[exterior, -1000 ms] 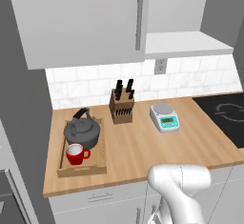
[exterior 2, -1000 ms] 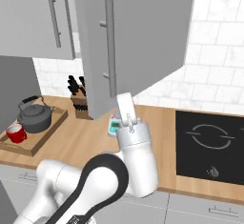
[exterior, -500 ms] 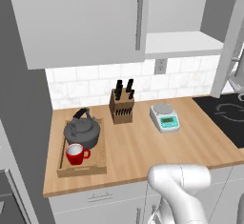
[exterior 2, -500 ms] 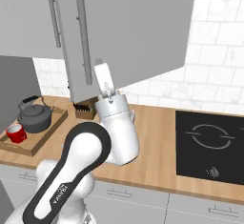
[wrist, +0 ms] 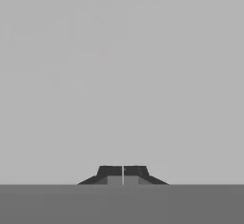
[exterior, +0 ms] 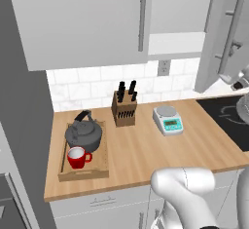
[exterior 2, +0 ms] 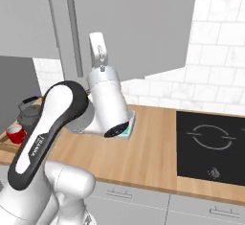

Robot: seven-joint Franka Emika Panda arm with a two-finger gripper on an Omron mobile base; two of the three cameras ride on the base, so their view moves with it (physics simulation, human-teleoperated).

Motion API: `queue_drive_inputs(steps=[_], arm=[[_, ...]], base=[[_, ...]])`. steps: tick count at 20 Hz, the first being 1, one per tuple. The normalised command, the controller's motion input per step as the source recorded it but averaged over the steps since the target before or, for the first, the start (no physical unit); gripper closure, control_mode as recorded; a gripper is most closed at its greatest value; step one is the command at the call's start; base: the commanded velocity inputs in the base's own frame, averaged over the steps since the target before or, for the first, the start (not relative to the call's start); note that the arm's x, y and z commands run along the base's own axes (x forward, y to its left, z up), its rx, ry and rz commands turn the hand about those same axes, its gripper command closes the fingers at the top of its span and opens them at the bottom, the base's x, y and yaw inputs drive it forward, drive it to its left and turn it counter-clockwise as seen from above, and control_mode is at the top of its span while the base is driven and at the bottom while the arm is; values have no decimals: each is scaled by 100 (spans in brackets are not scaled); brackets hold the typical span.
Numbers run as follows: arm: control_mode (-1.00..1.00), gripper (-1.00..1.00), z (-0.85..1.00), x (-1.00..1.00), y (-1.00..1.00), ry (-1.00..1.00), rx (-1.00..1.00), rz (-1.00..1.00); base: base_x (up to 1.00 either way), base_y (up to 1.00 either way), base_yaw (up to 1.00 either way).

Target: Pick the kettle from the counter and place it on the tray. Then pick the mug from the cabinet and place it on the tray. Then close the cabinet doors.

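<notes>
Wooden counter [exterior: 146, 150] mid-frame; tray [exterior: 63, 167] at lower left carries kettle [exterior: 83, 134] and mug [exterior: 76, 158]. Gripper [wrist: 123, 175] pressed together, empty, facing grey cabinet door [exterior 2: 134, 23].

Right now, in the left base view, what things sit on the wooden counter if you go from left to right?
tray holding the mug and kettle → knife block → kitchen scale → black cooktop

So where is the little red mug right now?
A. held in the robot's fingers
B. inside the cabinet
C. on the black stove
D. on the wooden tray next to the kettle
D. The red mug sits on the wooden tray, right in front of the dark kettle, at the left end of the counter.
</notes>
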Motion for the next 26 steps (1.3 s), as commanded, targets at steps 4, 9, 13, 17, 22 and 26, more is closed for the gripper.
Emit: queue_drive_inputs(steps=[4, 9, 13, 17, 22, 26], arm=[[-100, 100, 0, 84, 42, 21, -2, -21], [-100, 100, -10, 100, 30, 18, 0, -18], [-100, 100, -10, 100, 0, 31, 0, -2], [-100, 100, -16, 100, 0, 29, 0, -2], [-100, 100, -25, 100, 0, 19, 0, -3], [-100, 100, -43, 100, 0, 6, 0, -5]], base=[[0, 0, 0], [0, 0, 0], [0, 0, 0], [0, 0, 0], [0, 0, 0], [0, 0, 0]])
